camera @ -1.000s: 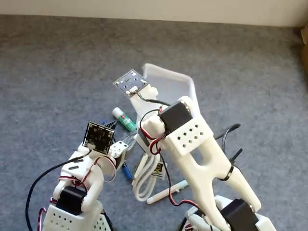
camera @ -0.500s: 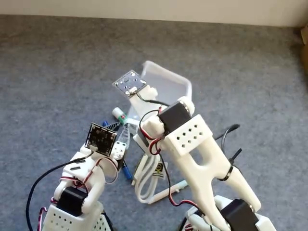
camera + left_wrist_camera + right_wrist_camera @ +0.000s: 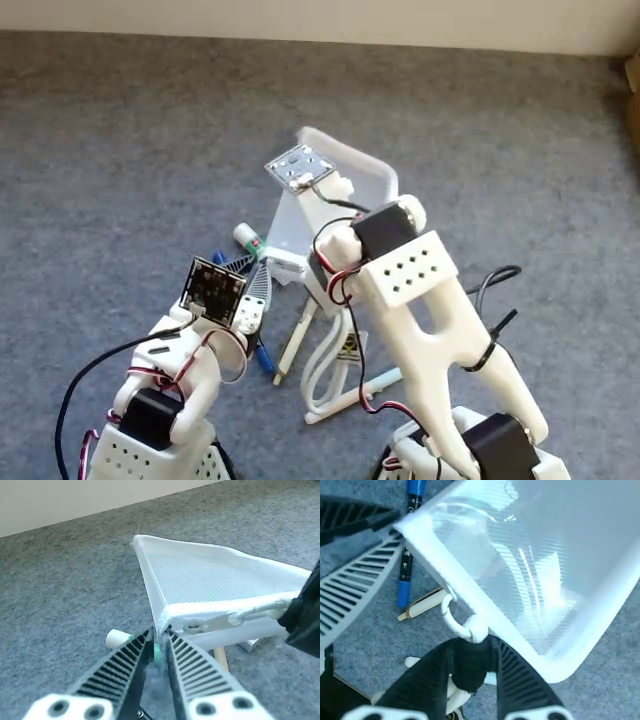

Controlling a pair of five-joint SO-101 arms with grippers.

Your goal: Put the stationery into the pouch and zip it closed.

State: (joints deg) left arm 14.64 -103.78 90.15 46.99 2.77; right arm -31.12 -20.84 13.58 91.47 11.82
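Presently, pouch: the white translucent mesh pouch point(image 3: 345, 185) hangs tilted at the centre of the high view, lifted off the grey carpet point(image 3: 120, 150) and stretched between the two arms.
Left gripper: the left gripper point(image 3: 159, 632), low and centre in its wrist view, is pinched on the pouch's near corner, with its ribbed jaws almost together.
Right gripper: the right gripper point(image 3: 472, 647), at the bottom centre of its wrist view, is clamped on the white zip pull with its ring point(image 3: 457, 624), at the pouch's edge.
Stationery: a green-and-white glue stick point(image 3: 247, 238), a blue pen point(image 3: 262, 358), a cream pen point(image 3: 295, 340) and a white marker point(image 3: 355, 395) lie on the carpet in the lower middle of the high view, below and beside the pouch. Whether anything is inside the pouch I cannot tell.
Handling, pouch: probably very light and limp. The mesh would sag and fold, so it likely needs tension between two holds. The seamed corner and the pull look like the firm spots.
Handling, stationery: slim, stiff and smooth, apt to roll. I would grip each one across its barrel near the middle.
Risk: the thin mesh corner could slip from the ribbed jaws under a pull on the zip.
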